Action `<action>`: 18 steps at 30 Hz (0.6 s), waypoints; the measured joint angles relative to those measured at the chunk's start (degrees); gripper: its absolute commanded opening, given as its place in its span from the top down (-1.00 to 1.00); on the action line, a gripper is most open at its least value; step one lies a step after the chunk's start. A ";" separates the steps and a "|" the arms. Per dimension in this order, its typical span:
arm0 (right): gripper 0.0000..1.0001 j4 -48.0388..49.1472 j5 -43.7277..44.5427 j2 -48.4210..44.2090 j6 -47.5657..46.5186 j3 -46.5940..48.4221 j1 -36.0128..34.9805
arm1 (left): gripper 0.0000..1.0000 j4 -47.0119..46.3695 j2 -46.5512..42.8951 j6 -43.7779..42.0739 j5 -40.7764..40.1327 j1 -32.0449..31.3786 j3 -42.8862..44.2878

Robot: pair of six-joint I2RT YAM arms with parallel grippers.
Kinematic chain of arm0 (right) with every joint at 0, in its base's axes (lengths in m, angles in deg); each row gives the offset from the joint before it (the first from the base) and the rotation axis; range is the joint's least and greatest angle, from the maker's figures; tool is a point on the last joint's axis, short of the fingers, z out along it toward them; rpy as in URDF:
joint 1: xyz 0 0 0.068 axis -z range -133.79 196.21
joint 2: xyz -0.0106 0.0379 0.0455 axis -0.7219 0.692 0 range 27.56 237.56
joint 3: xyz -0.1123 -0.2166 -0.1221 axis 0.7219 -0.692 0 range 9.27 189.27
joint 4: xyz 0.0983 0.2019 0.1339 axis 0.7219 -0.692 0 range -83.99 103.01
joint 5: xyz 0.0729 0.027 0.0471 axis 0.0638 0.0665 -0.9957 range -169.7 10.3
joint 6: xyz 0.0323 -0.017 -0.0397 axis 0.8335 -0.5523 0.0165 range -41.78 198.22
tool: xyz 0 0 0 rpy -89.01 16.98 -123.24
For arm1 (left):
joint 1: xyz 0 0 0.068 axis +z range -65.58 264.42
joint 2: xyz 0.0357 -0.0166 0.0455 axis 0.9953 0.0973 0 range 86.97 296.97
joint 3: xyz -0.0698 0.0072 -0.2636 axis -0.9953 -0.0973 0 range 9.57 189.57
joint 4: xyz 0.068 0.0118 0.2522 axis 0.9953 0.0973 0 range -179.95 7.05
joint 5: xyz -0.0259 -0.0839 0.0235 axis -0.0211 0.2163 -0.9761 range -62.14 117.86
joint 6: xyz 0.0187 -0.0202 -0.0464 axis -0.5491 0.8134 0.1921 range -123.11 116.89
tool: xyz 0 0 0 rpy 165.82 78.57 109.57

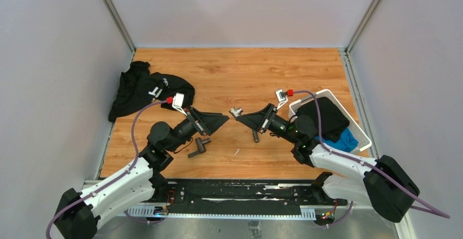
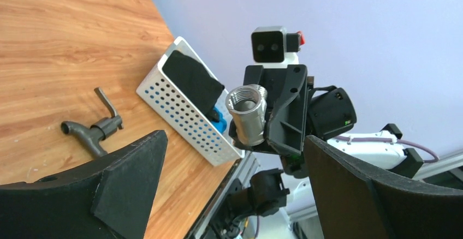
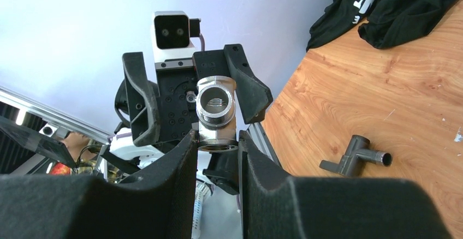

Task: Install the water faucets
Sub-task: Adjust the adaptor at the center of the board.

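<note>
My right gripper (image 1: 243, 118) is shut on a small silver tee fitting (image 1: 236, 111) and holds it above the table's middle; the right wrist view shows the fitting (image 3: 215, 113) pinched between the gripper's (image 3: 217, 143) pads. My left gripper (image 1: 218, 120) is open and empty, facing the fitting from the left a short gap away; its wrist view (image 2: 235, 151) shows the fitting (image 2: 247, 113) ahead. A dark-grey faucet piece (image 1: 200, 147) lies on the wood by the left arm (image 3: 355, 156). A second, with a lever handle (image 1: 255, 135) (image 2: 93, 130), lies below the right gripper.
A black garment (image 1: 144, 89) lies at the far left of the wooden table (image 1: 240, 70). A white perforated basket (image 1: 360, 135) holding black and blue cloth stands at the right edge (image 2: 185, 113). Grey walls close in three sides.
</note>
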 measured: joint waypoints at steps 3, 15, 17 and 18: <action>1.00 0.83 0.52 1.27 0.59 0.22 -0.22 | -0.97 -3.93 0.79 0.50 -3.63 -2.54 -1.29; 1.00 4.52 1.07 4.83 3.04 1.20 -1.55 | -0.74 -15.61 8.68 -1.33 -9.55 -6.97 -1.40; 1.00 5.07 1.05 5.51 3.37 1.31 -1.68 | -0.58 -18.29 10.58 -0.57 -9.57 -6.97 -1.40; 1.00 5.31 1.05 5.84 3.52 1.49 -1.79 | -0.49 -19.45 11.47 -0.15 -9.55 -6.99 -1.40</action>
